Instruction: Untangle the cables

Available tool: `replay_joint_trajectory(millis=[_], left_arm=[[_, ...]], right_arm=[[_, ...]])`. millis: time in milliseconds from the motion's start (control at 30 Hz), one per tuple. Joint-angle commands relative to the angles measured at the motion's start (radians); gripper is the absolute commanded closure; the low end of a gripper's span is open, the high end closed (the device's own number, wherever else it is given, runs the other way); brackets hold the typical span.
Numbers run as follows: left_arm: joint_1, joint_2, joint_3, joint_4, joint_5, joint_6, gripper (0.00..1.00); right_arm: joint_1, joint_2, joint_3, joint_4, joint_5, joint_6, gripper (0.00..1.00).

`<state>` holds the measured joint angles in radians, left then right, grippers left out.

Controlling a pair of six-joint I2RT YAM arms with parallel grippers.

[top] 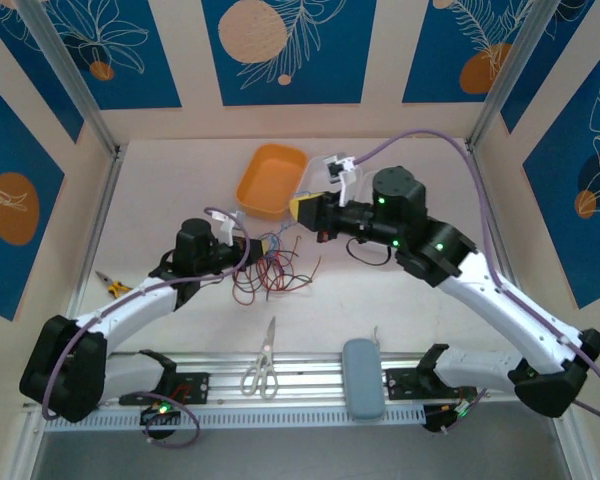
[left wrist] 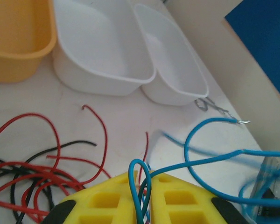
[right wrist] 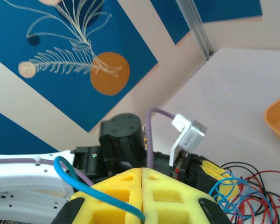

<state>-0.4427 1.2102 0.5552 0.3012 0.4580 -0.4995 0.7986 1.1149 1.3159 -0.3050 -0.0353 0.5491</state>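
The cables (top: 276, 272) lie as a loose tangle of red, black and blue wires on the white table, between the two arms. My left gripper (top: 254, 246) sits at the tangle's left edge. In the left wrist view its yellow jaws (left wrist: 147, 175) are slightly open around a loop of blue cable (left wrist: 141, 186), which sticks up out of the gap. Red and black cables (left wrist: 35, 179) spread to its left. My right gripper (top: 300, 208) hovers above the tangle's far side. Its fingers (right wrist: 142, 170) meet, with a blue cable (right wrist: 98, 192) running into the seam.
An orange bin (top: 270, 180) stands behind the tangle, and two white bins (left wrist: 102, 42) stand beside it. Scissors (top: 262, 365) and a grey case (top: 363, 376) lie by the near rail. Yellow-handled pliers (top: 112, 287) lie at the far left.
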Motion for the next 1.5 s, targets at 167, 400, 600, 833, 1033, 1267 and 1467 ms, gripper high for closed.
replay_joint_trajectory(millis=[167,400,600,833,1033,1267,1467], left_arm=[[0.002,0.027,-0.033,-0.097,-0.121,0.021,0.86],[0.002,0.033,-0.055,-0.124,-0.164,0.033,0.84],[0.004,0.045,-0.064,-0.125,-0.187,0.033,0.86],[0.005,0.083,-0.071,-0.116,-0.204,0.025,0.93],[0.007,0.104,-0.070,-0.113,-0.211,0.025,0.92],[0.009,0.081,-0.071,-0.127,-0.201,0.028,0.88],[0.010,0.010,-0.056,-0.172,-0.194,0.030,0.85]], right_arm=[[-0.030,-0.053,0.122,-0.101,0.030,-0.040,1.00],[-0.037,-0.063,0.248,-0.175,0.030,-0.070,1.00],[-0.045,-0.061,0.343,-0.241,0.060,-0.090,1.00],[-0.062,-0.054,0.443,-0.303,0.105,-0.111,1.00],[-0.084,-0.015,0.547,-0.402,0.185,-0.148,1.00],[-0.163,0.056,0.652,-0.533,0.275,-0.163,1.00],[-0.274,0.090,0.642,-0.571,0.277,-0.160,1.00]])
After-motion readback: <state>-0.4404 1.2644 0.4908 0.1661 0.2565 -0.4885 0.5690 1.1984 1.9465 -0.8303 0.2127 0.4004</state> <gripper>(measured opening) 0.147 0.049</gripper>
